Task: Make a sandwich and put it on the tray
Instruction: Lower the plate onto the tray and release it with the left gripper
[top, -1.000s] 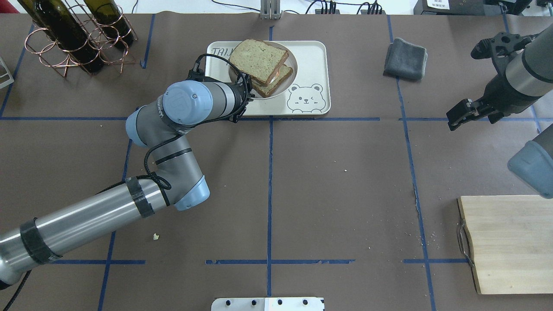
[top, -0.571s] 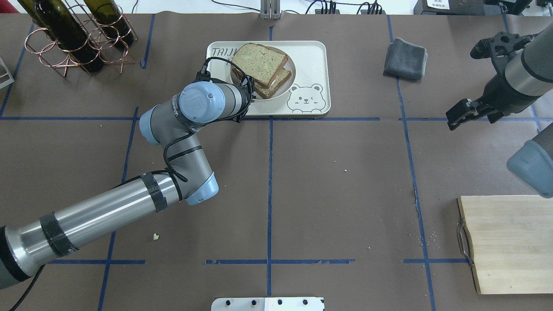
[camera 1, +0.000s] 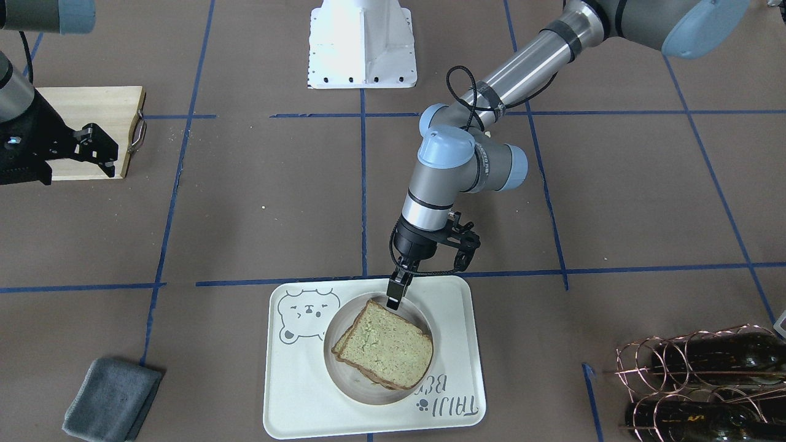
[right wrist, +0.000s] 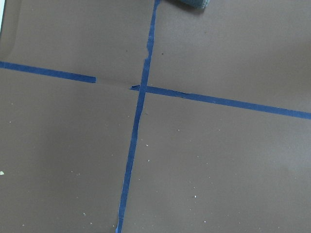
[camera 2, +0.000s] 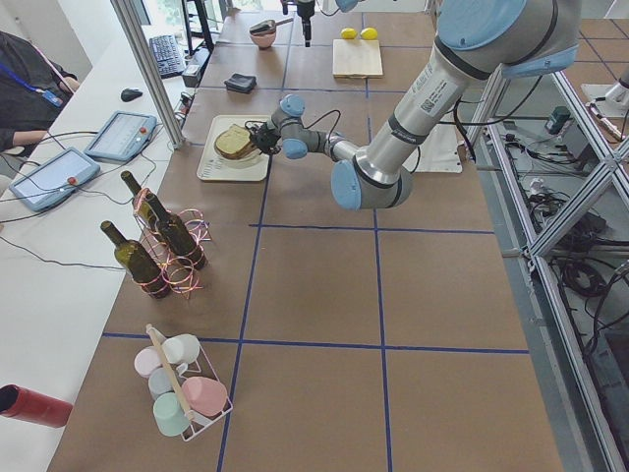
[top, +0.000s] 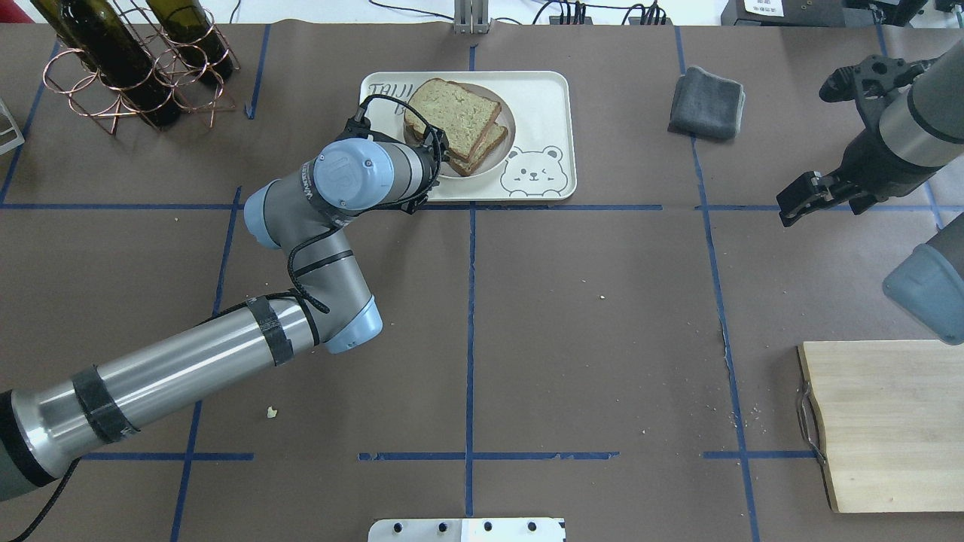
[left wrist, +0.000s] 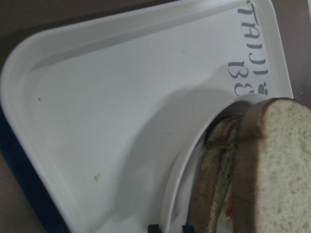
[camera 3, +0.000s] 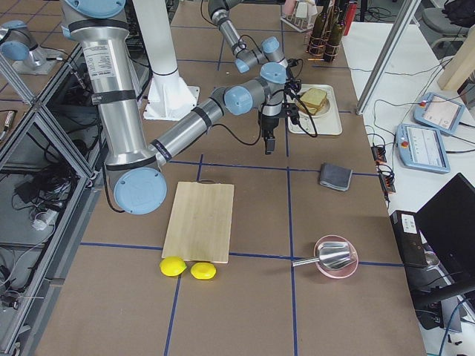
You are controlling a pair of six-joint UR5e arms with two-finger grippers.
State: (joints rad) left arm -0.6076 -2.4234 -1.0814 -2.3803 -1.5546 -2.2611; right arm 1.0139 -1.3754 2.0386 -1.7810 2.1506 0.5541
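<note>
I read left end effector narrow, releasing plate rim | sandwich on plate, plate in tray | right end effector wide, well right of tray, above table

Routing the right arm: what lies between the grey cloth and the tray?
Overhead view: nothing stands between the cloth and the tray, only bare brown table cover.

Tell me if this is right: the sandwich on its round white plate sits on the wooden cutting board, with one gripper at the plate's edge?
Not quite. The sandwich and plate sit on the bear-printed tray, not the wooden cutting board, as the overhead view shows. The left gripper is indeed at the plate's edge.
</note>
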